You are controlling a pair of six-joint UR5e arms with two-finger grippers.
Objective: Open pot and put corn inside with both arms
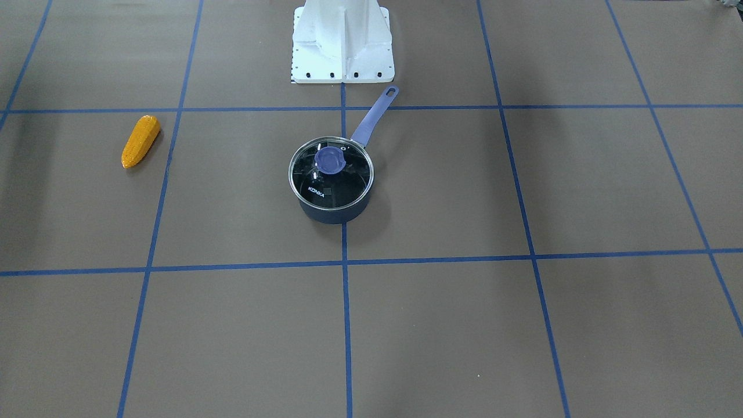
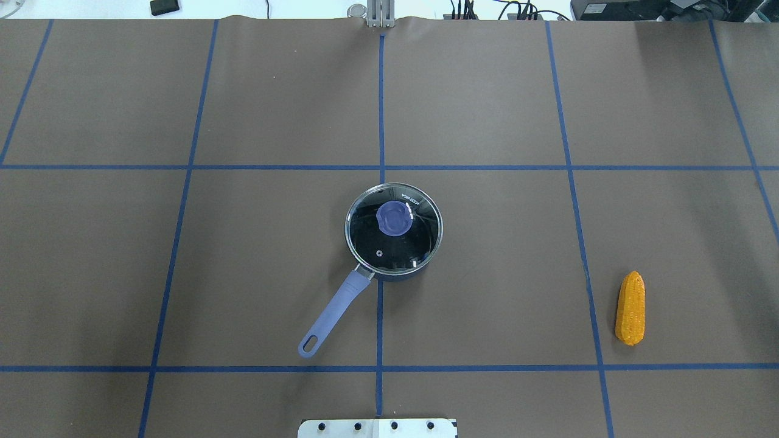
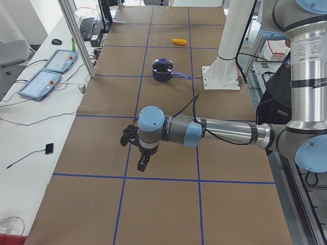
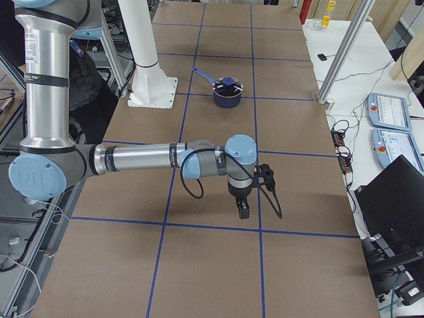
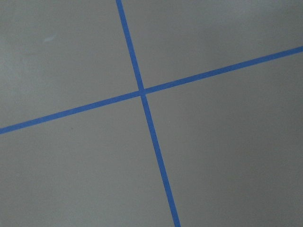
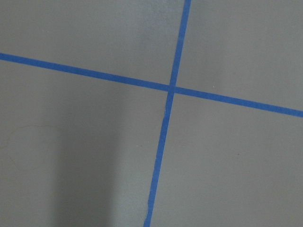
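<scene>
A dark blue pot [image 2: 394, 271] with a glass lid [image 2: 420, 240] and a blue knob [image 2: 394, 219] stands mid-table, lid on, its long handle [image 2: 333, 313] pointing toward the robot base. It also shows in the front view [image 1: 334, 213]. The orange-yellow corn [image 2: 630, 308] lies flat on the table on the robot's right, far from the pot; it also shows in the front view [image 1: 140, 141]. My left gripper [image 3: 135, 148] hangs over the table's left end, far from the pot. My right gripper [image 4: 255, 192] hangs over the right end. I cannot tell whether either is open or shut.
The white robot base pedestal [image 1: 342, 43] stands behind the pot handle. Blue tape lines grid the brown table [image 2: 487, 274]. Both wrist views show only table and tape crossings. Operator pendants [image 3: 48, 71] and cables lie on a side bench.
</scene>
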